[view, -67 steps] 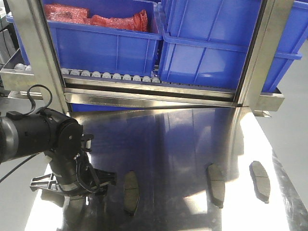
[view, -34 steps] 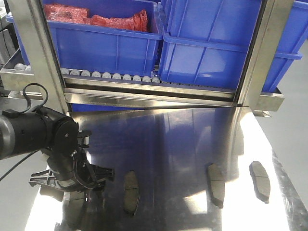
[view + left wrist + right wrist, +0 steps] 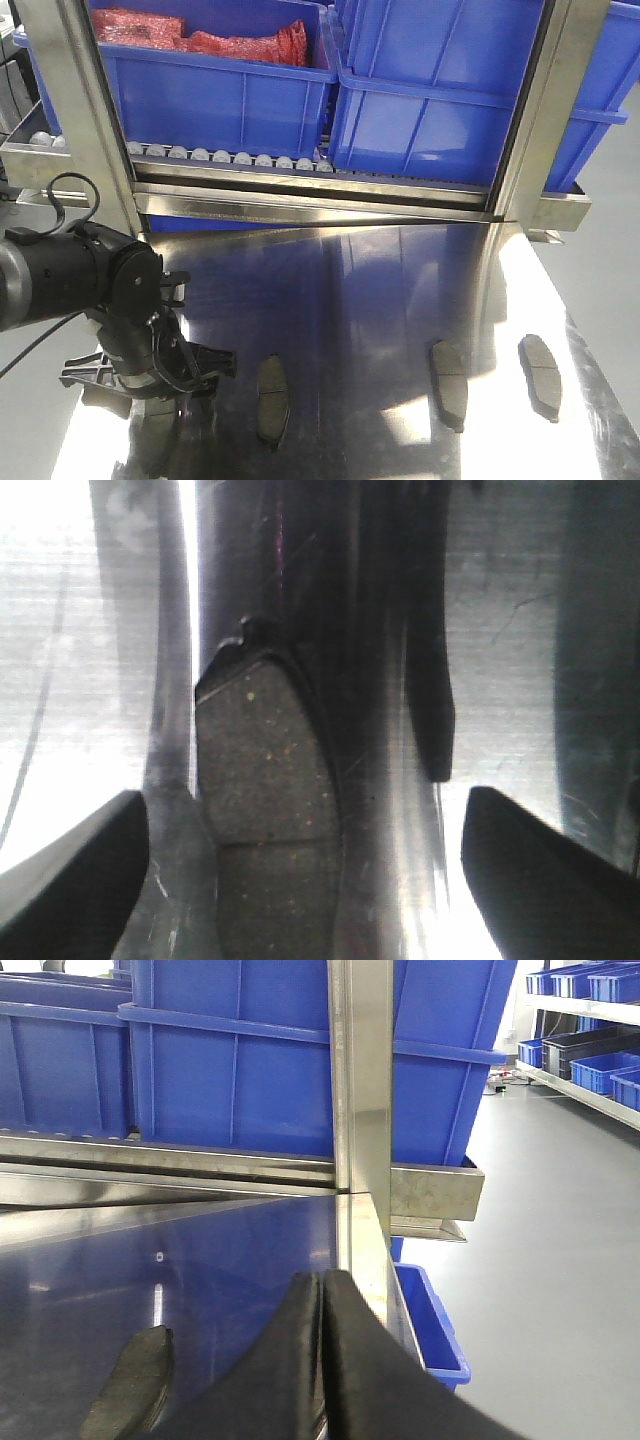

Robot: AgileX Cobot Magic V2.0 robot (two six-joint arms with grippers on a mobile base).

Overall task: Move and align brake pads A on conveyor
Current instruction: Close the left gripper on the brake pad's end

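Note:
Four dark-grey brake pads A lie flat on the shiny steel table: one (image 3: pixel 271 398) at front centre-left, two (image 3: pixel 449 384) (image 3: pixel 541 375) at the right, one under my left gripper. My left gripper (image 3: pixel 150 385) hangs low over the table's front left, just left of the first pad. In the left wrist view it (image 3: pixel 305 810) is open, and a pad (image 3: pixel 265 770) lies on the steel between its fingers, nearer the left one. My right gripper (image 3: pixel 322 1278) is shut with nothing in it; a pad (image 3: pixel 130 1385) lies to its left.
A roller rack (image 3: pixel 230 158) behind the steel table (image 3: pixel 380 290) carries big blue bins (image 3: pixel 220 90) (image 3: pixel 450 90), one holding red bags (image 3: pixel 200 35). Steel posts (image 3: pixel 70 110) (image 3: pixel 362 1110) stand at the table's back corners. Grey floor (image 3: pixel 540 1290) and a low blue bin (image 3: pixel 430 1325) lie beyond the right edge.
My left gripper has shifted slightly left over the table. The three pads to its right in the front view have not moved.

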